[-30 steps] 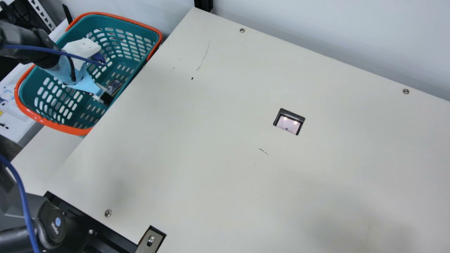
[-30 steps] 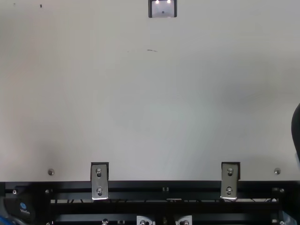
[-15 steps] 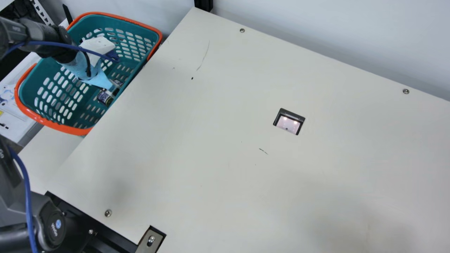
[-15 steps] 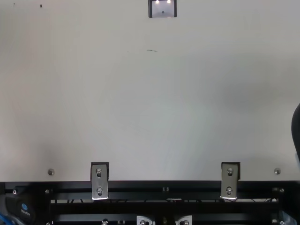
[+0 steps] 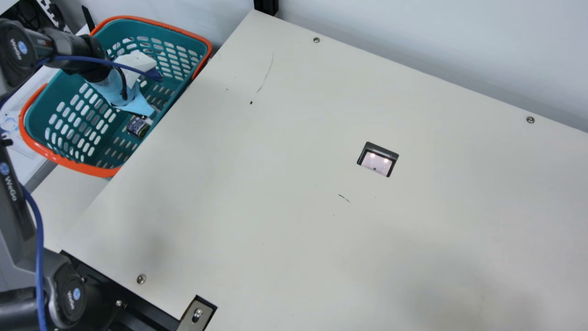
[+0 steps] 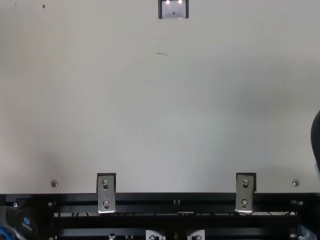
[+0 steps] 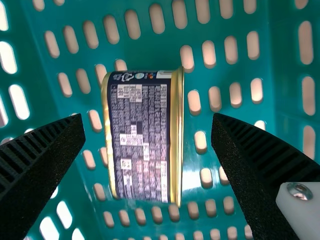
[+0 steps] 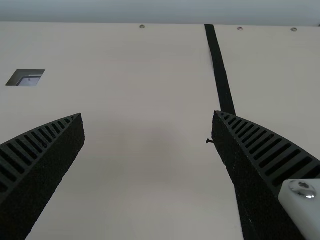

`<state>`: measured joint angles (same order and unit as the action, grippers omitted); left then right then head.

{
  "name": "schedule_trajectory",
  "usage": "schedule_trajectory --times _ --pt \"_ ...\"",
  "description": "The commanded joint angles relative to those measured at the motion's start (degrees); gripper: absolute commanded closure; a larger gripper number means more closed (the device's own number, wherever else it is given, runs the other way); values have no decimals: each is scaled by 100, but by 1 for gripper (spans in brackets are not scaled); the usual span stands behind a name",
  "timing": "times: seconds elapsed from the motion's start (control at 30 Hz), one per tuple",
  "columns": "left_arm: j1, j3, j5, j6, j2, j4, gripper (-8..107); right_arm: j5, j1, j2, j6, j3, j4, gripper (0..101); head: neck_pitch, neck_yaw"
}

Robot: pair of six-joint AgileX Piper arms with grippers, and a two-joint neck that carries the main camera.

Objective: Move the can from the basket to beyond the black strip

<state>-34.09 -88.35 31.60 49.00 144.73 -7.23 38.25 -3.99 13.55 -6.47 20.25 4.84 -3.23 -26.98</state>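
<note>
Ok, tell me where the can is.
At the main view's left, the can lies on its side in the orange-rimmed teal basket, close to the open left gripper.

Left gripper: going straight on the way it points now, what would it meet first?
Likely the can, in line between the open fingers of the left gripper, with the slotted basket behind it; how far off is unclear.

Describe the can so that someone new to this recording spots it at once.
At the main view's upper left, find the teal slotted basket with its orange rim. Inside, a short can lies on its side. Gold edges and a dark printed label set it apart from the plain teal plastic.
</note>
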Motion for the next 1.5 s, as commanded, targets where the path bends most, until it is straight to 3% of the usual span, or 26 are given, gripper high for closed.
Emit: schedule_trajectory --times 0.0,0.07,0.1,0.13,0.4,0.63,1.2,1.47 --pt "6 -49 17 -57 73 64 9 0 0 0 0 0 0 0 -138 -74" --pt "6 -98 27 -120 141 124 9 0 0 0 0 0 0 0 -138 -74" --pt "6 -118 34 -143 169 145 34 0 0 0 0 0 0 0 -138 -74" --pt "5 -139 30 -154 195 150 89 0 0 0 0 0 0 0 -138 -74" --pt "-10 -136 -5 174 84 -224 89 0 0 0 0 0 0 0 -138 -74" --pt "-110 248 -101 919 -658 -1094 89 0 0 0 0 0 0 0 -138 -74" --pt "-518 1836 -670 2540 -3168 -3289 89 0 0 0 0 0 0 0 -138 -74" --pt "-458 2691 -1142 2394 -4501 -3904 89 0 0 0 0 0 0 0 -138 -74"
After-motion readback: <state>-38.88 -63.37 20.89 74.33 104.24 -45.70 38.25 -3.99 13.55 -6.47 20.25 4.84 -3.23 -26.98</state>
